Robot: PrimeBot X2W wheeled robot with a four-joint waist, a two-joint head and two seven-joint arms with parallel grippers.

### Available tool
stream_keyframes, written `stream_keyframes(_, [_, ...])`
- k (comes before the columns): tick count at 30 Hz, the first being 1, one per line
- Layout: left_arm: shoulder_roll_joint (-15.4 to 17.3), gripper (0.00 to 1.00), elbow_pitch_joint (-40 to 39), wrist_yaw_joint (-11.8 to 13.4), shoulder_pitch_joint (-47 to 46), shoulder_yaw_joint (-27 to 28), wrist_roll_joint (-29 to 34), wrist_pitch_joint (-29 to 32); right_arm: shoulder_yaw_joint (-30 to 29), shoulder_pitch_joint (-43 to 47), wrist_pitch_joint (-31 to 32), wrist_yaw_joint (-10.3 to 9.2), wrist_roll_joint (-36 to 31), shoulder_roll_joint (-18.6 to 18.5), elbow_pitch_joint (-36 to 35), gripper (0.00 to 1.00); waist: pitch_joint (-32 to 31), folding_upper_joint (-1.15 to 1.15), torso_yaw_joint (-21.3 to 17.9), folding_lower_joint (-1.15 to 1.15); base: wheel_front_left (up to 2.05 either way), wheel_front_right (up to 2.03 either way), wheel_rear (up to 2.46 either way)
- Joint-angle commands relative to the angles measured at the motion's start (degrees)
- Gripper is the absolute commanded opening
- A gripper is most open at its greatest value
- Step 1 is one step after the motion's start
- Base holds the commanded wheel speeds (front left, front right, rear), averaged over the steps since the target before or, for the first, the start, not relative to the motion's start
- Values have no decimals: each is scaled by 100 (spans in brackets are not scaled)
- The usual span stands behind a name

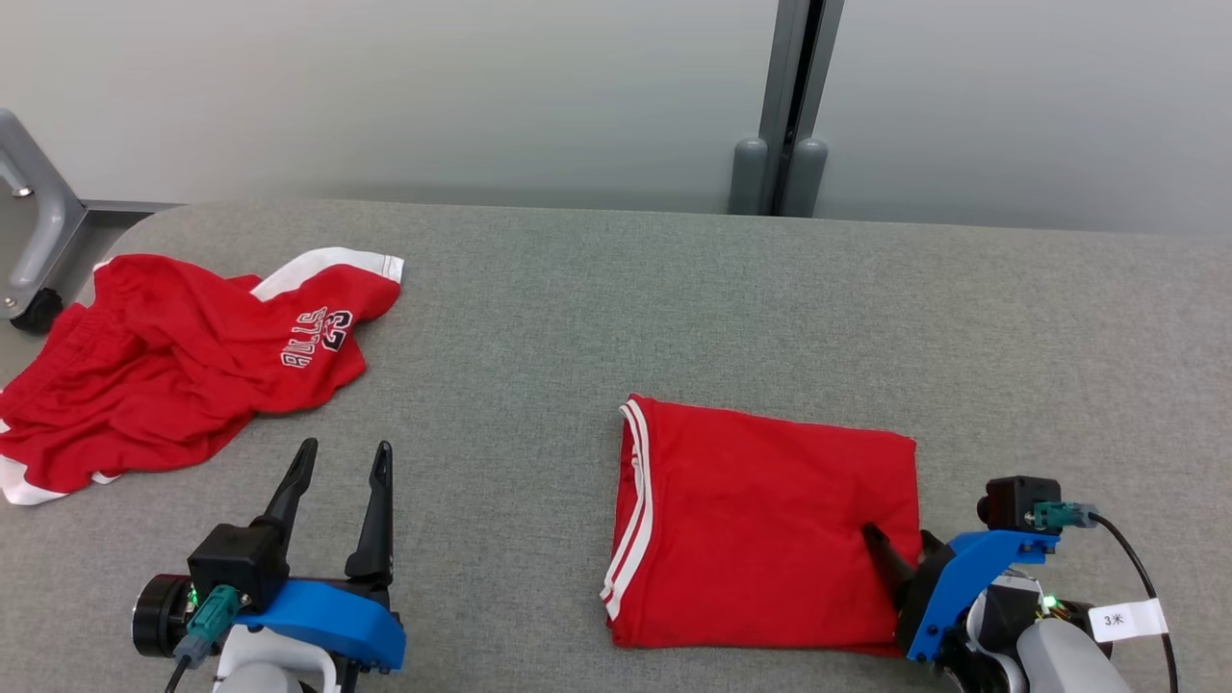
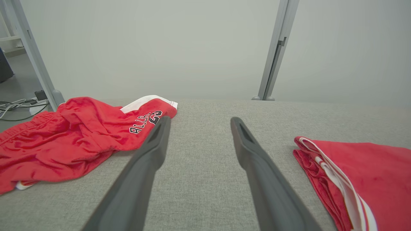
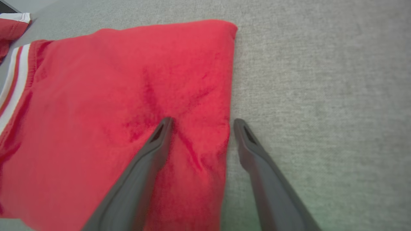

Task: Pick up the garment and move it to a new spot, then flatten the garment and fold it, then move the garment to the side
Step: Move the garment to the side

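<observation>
The folded red garment with a white-striped hem (image 1: 760, 525) lies right of centre on the grey fabric table (image 1: 577, 318). The right gripper (image 1: 900, 539), spread wide and empty, straddles its right edge, one finger pressing the cloth. The left gripper (image 1: 346, 448), likewise wide and empty, hovers near the crumpled red shorts (image 1: 173, 375). Risk: closing on the top layer alone undoes the fold.

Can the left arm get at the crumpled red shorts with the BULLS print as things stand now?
Probably yes. The left gripper is open, and only bare grey table lies between it and the crumpled shorts, just ahead to its left.
</observation>
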Motion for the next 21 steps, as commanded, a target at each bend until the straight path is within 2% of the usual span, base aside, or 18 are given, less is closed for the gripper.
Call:
stream_keyframes(1, [-16,100,0,-31,-113,-23,29,-27,99,-58,16,3,21,-5,261,100,10,0,19,-1,0,0,0])
stream_keyframes(2, [-16,100,0,-31,-113,-23,29,-27,99,-58,16,3,21,-5,261,100,10,0,19,-1,0,0,0])
stream_keyframes(3, [-20,100,-9,-37,-99,-16,36,-27,233,-111,66,3,29,15,518,77,13,0,24,-1,0,0,0])
stream_keyframes(4, [-20,100,-9,-37,-99,-16,36,-27,233,-111,66,3,29,15,518,77,13,0,24,-1,0,0,0])
stream_keyframes(5, [-19,100,-10,-39,-84,-11,34,-27,286,-137,43,3,43,23,589,57,12,0,21,-1,0,0,0])
stream_keyframes(6, [-20,100,-13,-35,-68,-4,34,-27,312,-192,-13,5,6,27,635,2,19,0,10,-1,0,0,0])
stream_keyframes(11, [-18,100,-70,14,-6,75,28,-27,401,-634,-8,2,-482,-18,657,0,115,0,-132,-1,0,0,0])
stream_keyframes(17, [15,100,-375,25,-152,207,103,-27,960,-1600,359,1,-927,-635,31,0,558,0,-479,-1,0,0,0])
stream_keyframes(21, [-31,100,-620,-5,-324,303,192,-26,1236,-2318,590,1,-970,-1265,-380,0,984,0,-687,-1,0,0,0])
